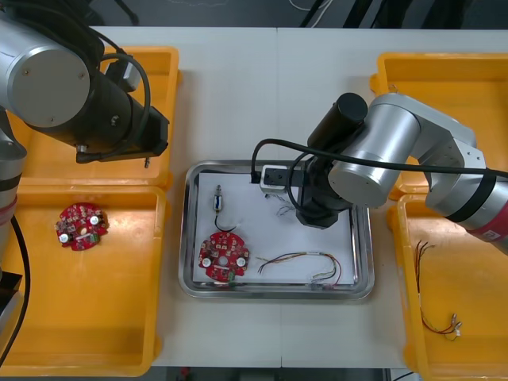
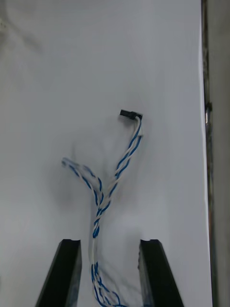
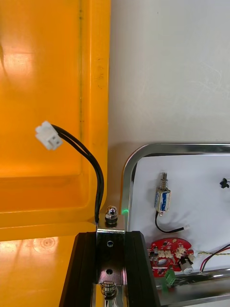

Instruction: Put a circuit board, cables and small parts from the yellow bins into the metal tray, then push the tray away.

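Assessor: Left gripper (image 3: 110,233), state and load?

Recorder: Its 2 black fingers are clamped on a small metal part (image 3: 109,259), a flat plate with a domed nut on top, and stand apart only by the plate's width. A black cable (image 3: 94,165) rises from the part and arcs over to a white connector (image 3: 49,135). The gripper hangs over the wall between the far left bin (image 1: 163,67) and the near left bin (image 1: 79,317), just beside the far left corner of the metal tray (image 1: 278,292).

Assessor: Right gripper?

Recorder: The right gripper (image 2: 109,242) sits low over the tray's white floor, toward the far right of the tray. Its fingers are spread wide and grip nothing. The blue and white cable (image 2: 125,158) lies on the white floor and runs between the 2 fingers, touching neither. Its black end plug (image 2: 128,114) lies beyond the fingertips.

Assessor: Other tray contents?

Recorder: 3 items. A red circuit board (image 1: 224,255) lies near the near left corner. A second small metal part (image 1: 217,198), blue-bodied, lies just beyond it. A red and yellow cable (image 1: 302,262) stretches along the near side, right of the board.

Assessor: Bins?

Recorder: A second circuit board (image 1: 81,226) lies in the near left bin, and a thin cable (image 1: 452,325) lies in the near right bin (image 1: 476,262)
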Controlling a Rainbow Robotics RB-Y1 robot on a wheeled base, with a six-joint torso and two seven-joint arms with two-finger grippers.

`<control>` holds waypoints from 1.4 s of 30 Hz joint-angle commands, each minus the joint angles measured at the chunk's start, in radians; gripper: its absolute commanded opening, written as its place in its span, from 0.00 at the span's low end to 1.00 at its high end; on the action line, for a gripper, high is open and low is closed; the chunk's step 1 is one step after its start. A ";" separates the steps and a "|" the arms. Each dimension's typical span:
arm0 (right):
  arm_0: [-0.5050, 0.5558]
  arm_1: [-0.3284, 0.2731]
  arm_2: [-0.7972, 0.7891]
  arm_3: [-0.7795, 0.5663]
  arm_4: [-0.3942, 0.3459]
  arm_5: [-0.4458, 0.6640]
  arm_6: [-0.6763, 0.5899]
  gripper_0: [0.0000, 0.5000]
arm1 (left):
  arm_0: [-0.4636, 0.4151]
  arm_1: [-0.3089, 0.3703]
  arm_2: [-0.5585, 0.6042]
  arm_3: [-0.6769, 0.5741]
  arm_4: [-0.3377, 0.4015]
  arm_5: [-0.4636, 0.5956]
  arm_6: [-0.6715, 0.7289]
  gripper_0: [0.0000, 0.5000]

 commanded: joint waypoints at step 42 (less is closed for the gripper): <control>-0.034 -0.045 -0.412 -0.533 -0.035 0.529 -0.401 1.00 | 0.011 0.035 0.004 -0.039 0.007 0.007 0.034 0.00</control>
